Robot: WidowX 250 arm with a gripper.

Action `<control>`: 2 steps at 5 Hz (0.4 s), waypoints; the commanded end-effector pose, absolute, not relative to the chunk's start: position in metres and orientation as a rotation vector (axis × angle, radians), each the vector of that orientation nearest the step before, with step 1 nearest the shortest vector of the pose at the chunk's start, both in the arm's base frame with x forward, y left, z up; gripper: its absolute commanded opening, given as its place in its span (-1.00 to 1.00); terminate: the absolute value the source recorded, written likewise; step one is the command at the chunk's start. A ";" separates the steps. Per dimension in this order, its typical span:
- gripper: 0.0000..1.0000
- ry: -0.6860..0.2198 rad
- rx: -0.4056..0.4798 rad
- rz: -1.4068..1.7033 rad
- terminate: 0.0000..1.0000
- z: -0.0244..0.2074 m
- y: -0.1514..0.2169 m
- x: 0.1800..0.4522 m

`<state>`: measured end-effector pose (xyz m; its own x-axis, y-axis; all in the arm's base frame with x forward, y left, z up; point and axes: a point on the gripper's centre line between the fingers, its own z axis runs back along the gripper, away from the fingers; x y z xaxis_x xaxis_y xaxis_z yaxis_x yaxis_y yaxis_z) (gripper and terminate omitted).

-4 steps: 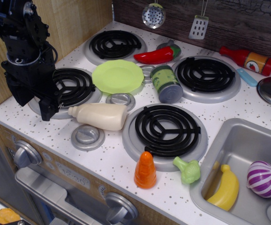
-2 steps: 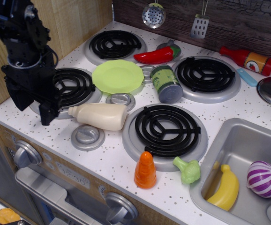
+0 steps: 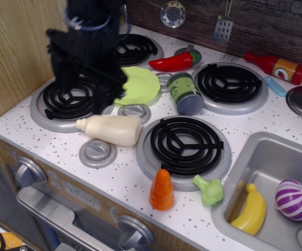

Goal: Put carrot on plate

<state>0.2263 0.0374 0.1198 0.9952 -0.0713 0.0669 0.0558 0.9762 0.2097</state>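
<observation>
The small glossy orange cone-shaped plastic carrot [image 3: 162,190] stands upright near the front edge of the white speckled worktop [image 3: 125,178], just beside a green toy broccoli [image 3: 209,189]; the flat round lime-green plastic plate [image 3: 139,85] lies well apart, further back; the black end effector [image 3: 91,91] — blurred — hangs over the plate's left edge, and whether its fingers are apart or together I cannot tell; a cream plastic bottle [image 3: 111,129] lies on its side below it.

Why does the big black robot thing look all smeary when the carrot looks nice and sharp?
In the observation.image view, the tool and the arm above it are blurred, probably from moving fast, so whether it is open or shut cannot be told. The carrot stands upright and crisp, with a small shiny glare spot, and the plate is sharp too.
</observation>
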 end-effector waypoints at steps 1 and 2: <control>1.00 -0.144 0.137 -0.100 -1.00 0.129 -0.019 0.229; 1.00 -0.158 0.114 -0.139 -1.00 0.111 -0.041 0.225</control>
<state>0.2214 -0.0463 0.0952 0.9790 -0.1474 0.1406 0.1328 0.9853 0.1078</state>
